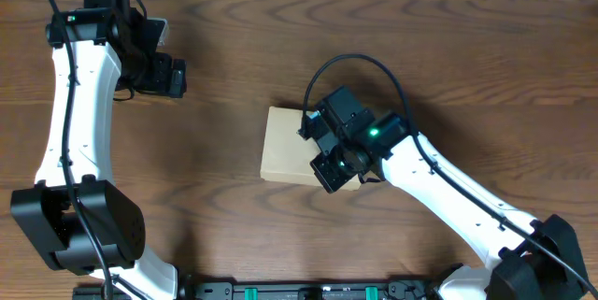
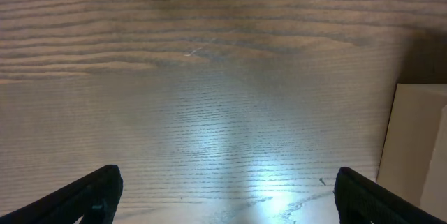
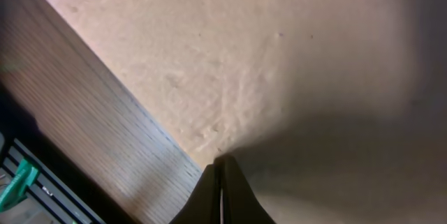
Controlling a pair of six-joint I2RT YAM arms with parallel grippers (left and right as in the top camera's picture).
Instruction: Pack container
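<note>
bar: a black bar (image 1: 280, 292) with green bits runs along the near edge of the table (image 1: 234, 235).
right arm: the white right arm (image 1: 448, 192) starts at the near right corner and reaches in toward the middle.
right gripper: the right gripper (image 1: 333, 173) has its two fingers pressed tight together. It holds nothing. The tips point down at the top of the box, by its near right corner, and they look to touch it.
container: the container (image 1: 285, 141) is a plain tan box. It sits on the wood in the middle of the table. Its top is flat.
left gripper: the left gripper (image 1: 174, 78) is far back on the left, well apart from the box. Its fingers are spread wide, with nothing between them, only bare wood below.
</note>
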